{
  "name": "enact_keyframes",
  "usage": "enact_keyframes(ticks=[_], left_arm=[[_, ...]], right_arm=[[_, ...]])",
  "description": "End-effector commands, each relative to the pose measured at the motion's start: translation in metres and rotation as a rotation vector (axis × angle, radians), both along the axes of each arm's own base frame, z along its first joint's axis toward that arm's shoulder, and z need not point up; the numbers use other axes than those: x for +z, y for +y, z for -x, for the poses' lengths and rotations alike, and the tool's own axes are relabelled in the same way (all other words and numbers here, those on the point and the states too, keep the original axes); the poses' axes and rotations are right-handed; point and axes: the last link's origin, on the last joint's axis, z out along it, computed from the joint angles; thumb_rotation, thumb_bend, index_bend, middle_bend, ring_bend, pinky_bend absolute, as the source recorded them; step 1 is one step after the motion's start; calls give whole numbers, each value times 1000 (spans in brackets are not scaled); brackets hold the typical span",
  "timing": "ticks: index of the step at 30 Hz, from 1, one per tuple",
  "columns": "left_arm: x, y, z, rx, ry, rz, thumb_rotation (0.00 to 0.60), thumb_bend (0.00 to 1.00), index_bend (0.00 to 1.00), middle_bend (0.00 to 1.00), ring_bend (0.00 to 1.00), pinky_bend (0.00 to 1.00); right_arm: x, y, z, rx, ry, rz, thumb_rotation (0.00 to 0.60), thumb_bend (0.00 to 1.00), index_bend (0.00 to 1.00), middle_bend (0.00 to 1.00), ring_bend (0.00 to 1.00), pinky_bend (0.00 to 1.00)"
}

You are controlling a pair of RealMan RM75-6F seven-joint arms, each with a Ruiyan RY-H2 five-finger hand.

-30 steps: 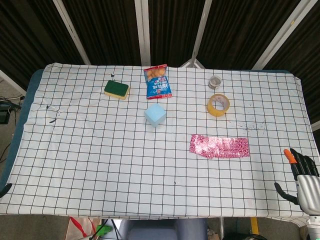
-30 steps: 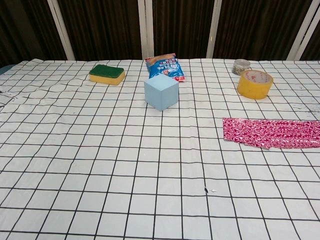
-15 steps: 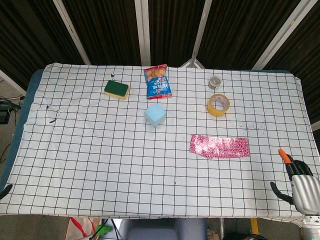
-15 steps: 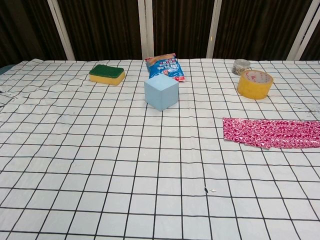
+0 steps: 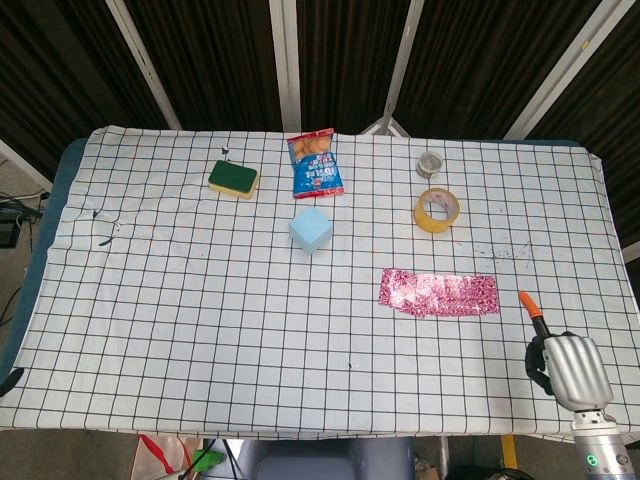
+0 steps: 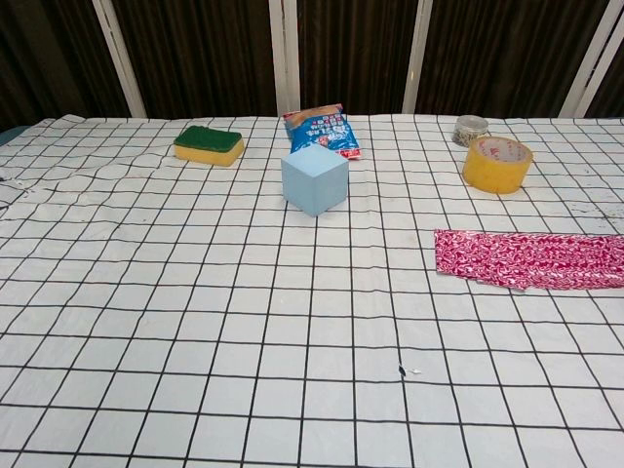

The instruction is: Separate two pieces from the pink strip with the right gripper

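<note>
Near the front right corner of the table (image 5: 120,300), my right hand (image 5: 566,366) hovers over the checked cloth, seen from its back in the head view. One orange-tipped finger (image 5: 530,305) points out toward the far side; the rest curl in under the palm, closed on nothing that I can see. The chest view does not catch this hand.

Pink strip (image 5: 438,293): flat on the cloth, long side running left to right, whole and untouched, beyond my right hand and apart from it. In the chest view its right end runs to the picture edge (image 6: 531,259).

Yellow tape roll (image 5: 437,209): lying flat, farther back than the strip. A small clear jar sits just behind it.

Blue cube (image 5: 310,229): near the middle of the table, resting on one face.

Snack bag (image 5: 316,165): lying behind the cube, blue and red.

Sponge (image 5: 233,179): green on top, yellow beneath, left of the snack bag.

Left hand: only a dark tip (image 5: 9,379) shows at the left edge of the head view; whether the fingers are apart or together cannot be told.
</note>
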Motion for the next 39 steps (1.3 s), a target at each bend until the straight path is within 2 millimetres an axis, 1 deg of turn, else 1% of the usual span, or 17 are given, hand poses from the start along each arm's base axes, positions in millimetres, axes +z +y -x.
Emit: enact_keyframes(ticks=[1, 8, 21, 24, 33, 39], left_arm=[[0, 0, 0, 1, 2, 1, 600, 256, 145, 0, 0, 63], [0, 2, 1, 11, 0, -1, 600, 257, 145, 0, 0, 63], [0, 4, 2, 19, 0, 3, 600, 256, 145, 0, 0, 63], [-1, 5, 3, 22, 3, 6, 600, 256, 145, 0, 0, 63], [-2, 8, 3, 32, 9, 4, 600, 257, 145, 0, 0, 63], [-1, 8, 4, 40, 9, -1, 600, 257, 145, 0, 0, 63]], right_arm=[[-14, -12, -7, -2, 44, -110, 600, 1000, 19, 847, 796, 669], [-36, -27, -24, -1, 135, -231, 600, 1000, 0, 866, 814, 670], [-68, -52, -61, 28, 225, -332, 600, 1000, 0, 897, 850, 700], [-79, -62, -72, 45, 253, -354, 600, 1000, 0, 898, 852, 702], [-106, -86, -104, 66, 272, -394, 600, 1000, 0, 898, 852, 705], [-119, -98, -118, 64, 276, -410, 600, 1000, 0, 898, 853, 708]])
